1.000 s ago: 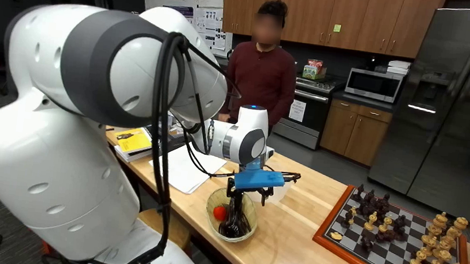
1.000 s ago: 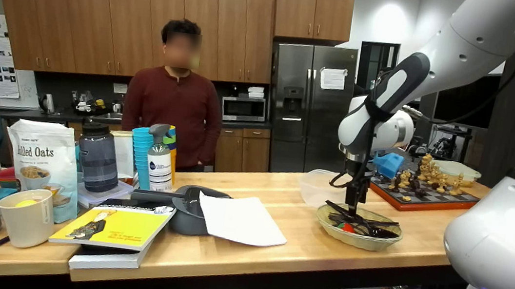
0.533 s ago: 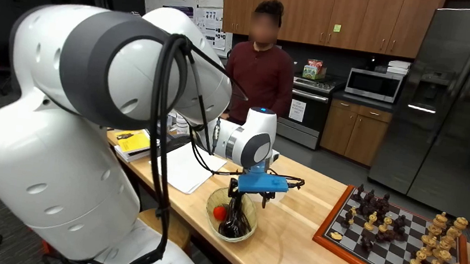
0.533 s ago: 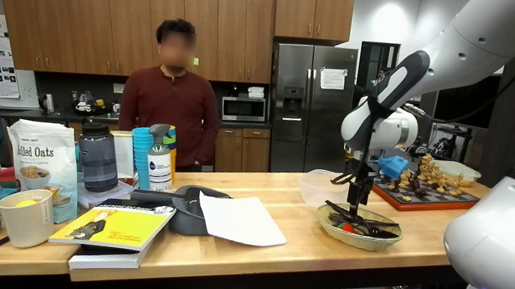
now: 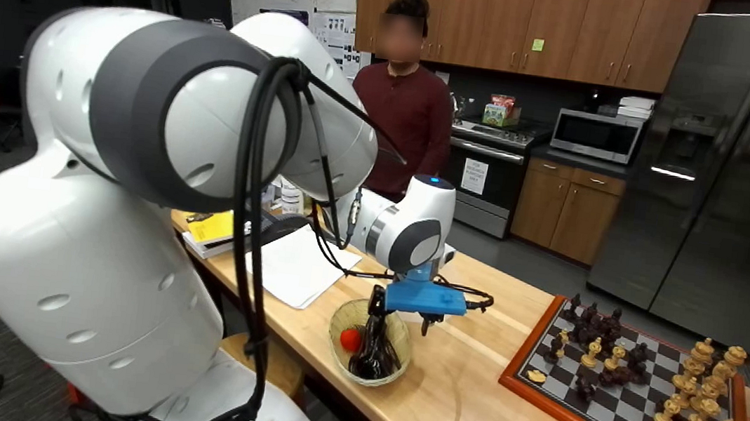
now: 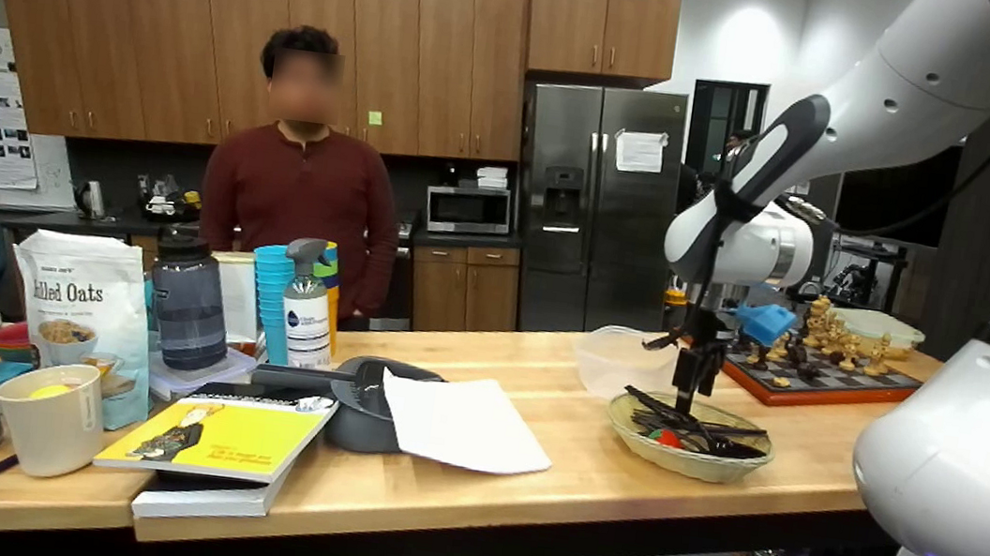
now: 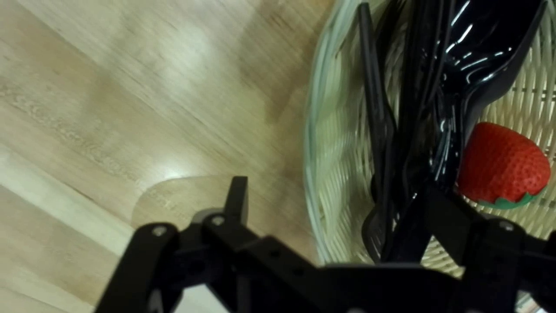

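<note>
A woven oval basket (image 5: pixel 406 355) stands on the wooden table and shows in both exterior views (image 6: pixel 688 462). It holds several glossy black utensils (image 7: pixel 434 87) and a red strawberry (image 7: pixel 504 165) with a green leaf end. My gripper (image 5: pixel 402 314) is open, just above the basket's edge. In the wrist view my gripper (image 7: pixel 339 206) has its fingers wide apart. The left finger is over bare table outside the basket rim. The right finger is over the utensils, close to the strawberry; whether it touches a utensil I cannot tell. Nothing is held between the fingers.
A chessboard (image 5: pixel 648 418) with pieces stands along the table. A clear plastic bowl (image 6: pixel 617 364) is behind the basket. White paper (image 6: pixel 467 426), a dark dustpan (image 6: pixel 364 418) and books (image 6: pixel 220 438) lie at the other end. A person (image 6: pixel 301 207) stands behind the table.
My gripper has barely moved, staying open. The basket and its contents have not moved. The person has shifted left.
</note>
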You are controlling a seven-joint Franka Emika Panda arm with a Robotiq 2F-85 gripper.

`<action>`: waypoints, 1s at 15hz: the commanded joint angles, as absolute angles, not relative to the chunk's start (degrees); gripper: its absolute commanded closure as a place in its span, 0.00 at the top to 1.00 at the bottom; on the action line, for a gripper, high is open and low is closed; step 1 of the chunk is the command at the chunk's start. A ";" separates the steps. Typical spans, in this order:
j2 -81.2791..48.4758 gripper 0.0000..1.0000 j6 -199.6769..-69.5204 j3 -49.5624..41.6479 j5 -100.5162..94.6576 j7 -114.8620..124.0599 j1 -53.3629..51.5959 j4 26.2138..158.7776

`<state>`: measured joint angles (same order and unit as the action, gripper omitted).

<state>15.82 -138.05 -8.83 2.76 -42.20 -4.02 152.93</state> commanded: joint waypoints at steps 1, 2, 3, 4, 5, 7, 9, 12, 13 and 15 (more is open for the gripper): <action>16.46 1.00 -136.98 -9.39 4.04 -44.09 -3.19 152.73; 16.61 1.00 -136.73 -9.54 4.13 -44.37 -3.15 152.65; 16.71 1.00 -136.40 -9.76 4.37 -44.81 -3.16 152.49; 16.76 1.00 -136.19 -9.92 4.48 -45.14 -3.11 152.39; 16.76 1.00 -135.97 -10.11 4.66 -45.47 -3.07 152.25; 16.27 1.00 -135.47 -10.49 5.30 -46.28 -3.04 151.76; 15.47 1.00 -135.02 -10.87 6.32 -47.17 -2.98 151.17; 14.48 1.00 -135.45 -11.63 8.34 -48.86 -2.98 150.75; 14.23 1.00 -135.74 -11.90 9.15 -49.61 -2.96 150.77; 13.61 1.00 -136.06 -12.50 11.29 -51.71 -2.85 150.70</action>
<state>15.05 -136.35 -11.46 8.26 -47.85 -3.51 151.94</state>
